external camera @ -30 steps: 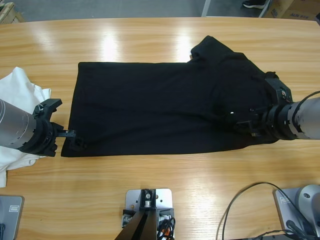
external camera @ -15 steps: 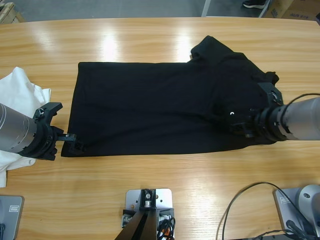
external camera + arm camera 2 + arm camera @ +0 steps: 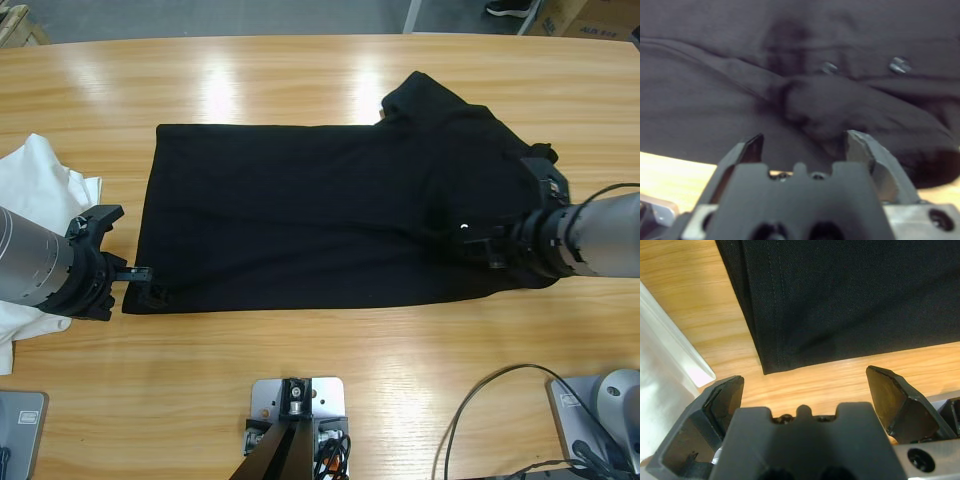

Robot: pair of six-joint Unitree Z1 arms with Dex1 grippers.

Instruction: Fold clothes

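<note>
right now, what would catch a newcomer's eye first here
A black polo lies spread flat across the middle of the wooden table. An arm reaches in at each end: the left gripper, jaws open, at its bottom hem corner, and the right gripper, jaws open, over the buttoned collar end. White cloth is bunched at the table's left edge.
</note>
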